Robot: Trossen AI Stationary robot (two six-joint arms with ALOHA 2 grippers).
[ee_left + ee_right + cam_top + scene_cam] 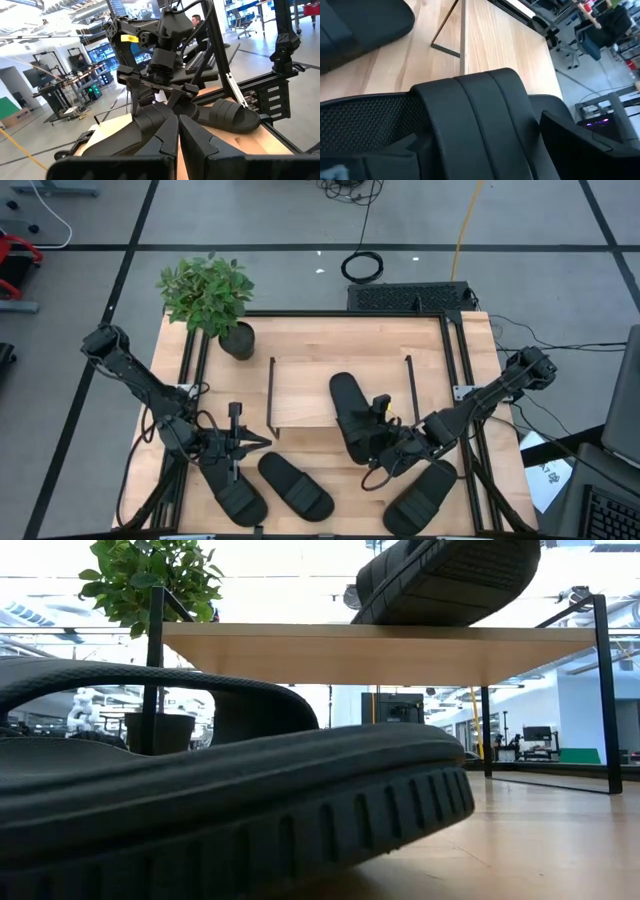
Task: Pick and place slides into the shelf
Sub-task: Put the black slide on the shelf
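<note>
While the left gripper (pixel 262 440) hangs shut and empty above the table's near left part, just beside two slides, the right gripper (pixel 385 442) sits at the strap of a slide (pixel 350 412) lying on the shelf (pixel 300 395). Its fingers stand wide on either side of that slide's strap (pixel 475 115); whether they press on it I cannot tell.

A potted plant (pixel 210 295) stands at the table's far left corner, just beyond the shelf's left end. The shelf's thin black side frames (pixel 271 395) rise at both ends of the board. A black cable coil (pixel 363 267) lies on the floor beyond the table (pixel 465 345).

The slide on the shelf lies at the board's right half, its long axis running near to far, slightly slanted, with its near end overhanging the board's front edge; the low view shows that end (pixel 450 580) jutting past the board.

Three more slides lie on the tabletop in front of the shelf. The left slide (pixel 232 490) and the middle slide (pixel 295 485) lie side by side, both slanted, their far ends leaning left. The right slide (pixel 422 498) lies under the right arm, slanted the other way, its far end leaning right.
</note>
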